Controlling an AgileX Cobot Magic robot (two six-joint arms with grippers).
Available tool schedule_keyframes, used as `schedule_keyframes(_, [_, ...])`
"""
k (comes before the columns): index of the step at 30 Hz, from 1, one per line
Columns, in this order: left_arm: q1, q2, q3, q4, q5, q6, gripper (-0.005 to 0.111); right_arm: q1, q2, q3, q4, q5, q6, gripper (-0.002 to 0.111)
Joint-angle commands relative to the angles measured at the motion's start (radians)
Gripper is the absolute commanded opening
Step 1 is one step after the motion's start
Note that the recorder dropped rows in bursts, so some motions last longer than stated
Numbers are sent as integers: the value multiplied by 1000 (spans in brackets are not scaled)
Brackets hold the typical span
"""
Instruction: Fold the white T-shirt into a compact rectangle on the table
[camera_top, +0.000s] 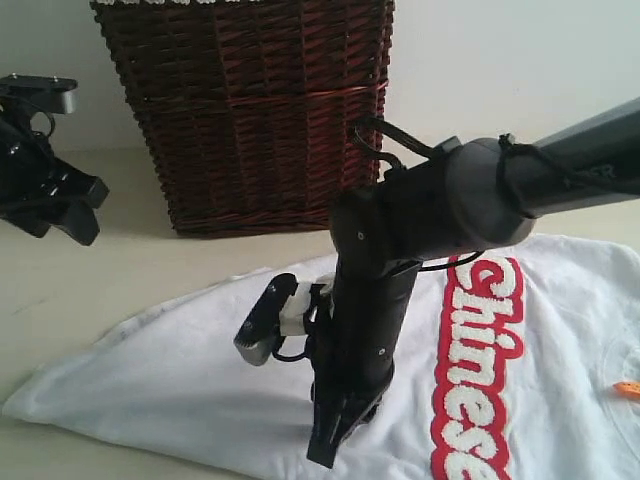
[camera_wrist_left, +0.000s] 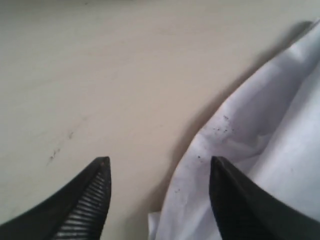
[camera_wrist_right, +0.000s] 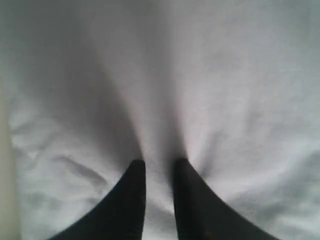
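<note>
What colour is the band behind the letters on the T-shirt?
Red band on the white T-shirt, clearest in the exterior view.

white T-shirt | laid out, red lettered band up | on cream table

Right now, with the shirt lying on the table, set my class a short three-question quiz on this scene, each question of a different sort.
1. True or false: the left gripper has its jaws apart over the table, holding nothing.
2. What does the right gripper pinch? A a towel; B a fold of the white T-shirt; C a cup.
3. Fill in: behind the shirt stands a dark wicker ___.

Key: 1 true; 2 B; 3 basket.
</note>
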Motion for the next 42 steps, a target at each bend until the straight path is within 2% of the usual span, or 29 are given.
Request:
schedule_keyframes(1, [19, -10, -5, -37, 21, -4, 57, 2, 36, 66, -81, 162, -34, 6])
schedule_keyframes(3, [19, -10, -5, -74, 22, 24, 57, 2, 29, 88, -151, 186, -3, 0])
schedule_keyframes(8, [18, -10, -5, -185, 56, 148, 57, 2, -5, 105, -413, 221, 162, 0])
schedule_keyframes(12, [16, -2, 25, -420, 92, 381, 57, 2, -48, 105, -583, 256, 262, 0])
schedule_keyframes(14, [16, -1, 60, -523, 90, 515, 57, 2, -64, 105, -564, 267, 240, 0])
schedule_keyframes(17, [-1, 21, 108, -645, 86, 682, 57, 2, -91, 105, -431, 201, 152, 0])
schedule_keyframes(21, [-87, 93, 152, -633, -13, 726, 60, 2, -137, 105, -349, 179, 77, 2])
schedule_keyframes(24, [-159, 164, 152, -626, -127, 741, 62, 2, -192, 105, -349, 193, 77, 11])
schedule_keyframes(28, [-236, 237, 152, -426, -275, 682, 62, 2, -294, 105, -349, 182, 82, 19])
schedule_keyframes(32, [-266, 280, 152, -287, -241, 659, 60, 2, -363, 105, -349, 169, 90, 19])
schedule_keyframes(35, [-281, 296, 152, -290, -228, 686, 46, 2, -394, 105, -347, 125, 91, 19])
schedule_keyframes(39, [-283, 294, 150, -257, -228, 676, 2, 2, -400, 105, -347, 90, 95, 19])
schedule_keyframes(42, [-283, 273, 150, -159, -201, 596, 0, 2, -400, 105, -347, 90, 95, 19])
